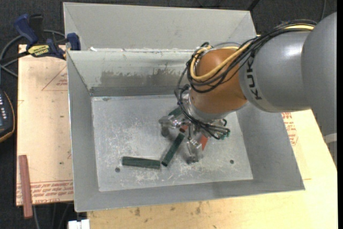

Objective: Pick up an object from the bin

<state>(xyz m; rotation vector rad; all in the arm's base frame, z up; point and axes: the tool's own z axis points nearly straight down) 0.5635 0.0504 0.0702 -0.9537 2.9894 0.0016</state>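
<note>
The green stick (170,154) lies tilted just under the claw (185,139). I cannot tell if the claw is spread or pinching it. The stick looks light, stiff and smooth, so grab its middle.

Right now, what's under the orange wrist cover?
A dark green bar pokes out from under the orange cover; its upper end and anything else beneath are hidden.
</note>
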